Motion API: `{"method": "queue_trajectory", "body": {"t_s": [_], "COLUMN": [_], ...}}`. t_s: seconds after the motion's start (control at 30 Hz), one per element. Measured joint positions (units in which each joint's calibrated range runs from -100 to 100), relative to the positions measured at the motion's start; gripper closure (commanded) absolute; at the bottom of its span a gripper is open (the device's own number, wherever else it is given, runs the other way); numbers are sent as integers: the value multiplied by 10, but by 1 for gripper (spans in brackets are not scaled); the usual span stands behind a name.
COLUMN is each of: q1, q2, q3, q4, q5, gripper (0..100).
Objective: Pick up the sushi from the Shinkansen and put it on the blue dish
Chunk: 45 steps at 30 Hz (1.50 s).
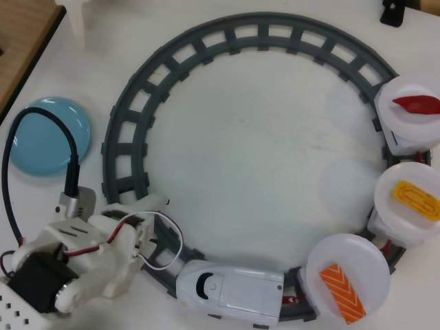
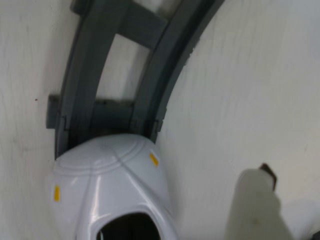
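A white table (image 1: 261, 144) carries everything, with a strip of brown wood surface showing past its upper-left corner in the overhead view. Directly on the table lies a grey circular track (image 1: 227, 38), its ring passing under the arm (image 1: 82, 258) at the lower left. The blue dish (image 1: 51, 134) rests on the bare tabletop outside the ring, just above the arm in the overhead view and close to it. In the wrist view the grey track (image 2: 85, 75) curves over the white tabletop (image 2: 250, 85), straight ahead of the camera.
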Motion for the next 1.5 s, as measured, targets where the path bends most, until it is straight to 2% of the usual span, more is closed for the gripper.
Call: {"method": "queue_trajectory", "body": {"t_s": [0.4, 0.53, 0.83, 1.13, 1.5], "q1": [3, 3, 3, 32, 78], "q2": [0, 0, 0, 0, -20], "q3": [0, 0, -28, -125, -140], "q4": [-3, -3, 22, 108, 221], "q5": [-60, -53, 72, 190, 379], "gripper": [75, 75, 75, 74, 74]}}
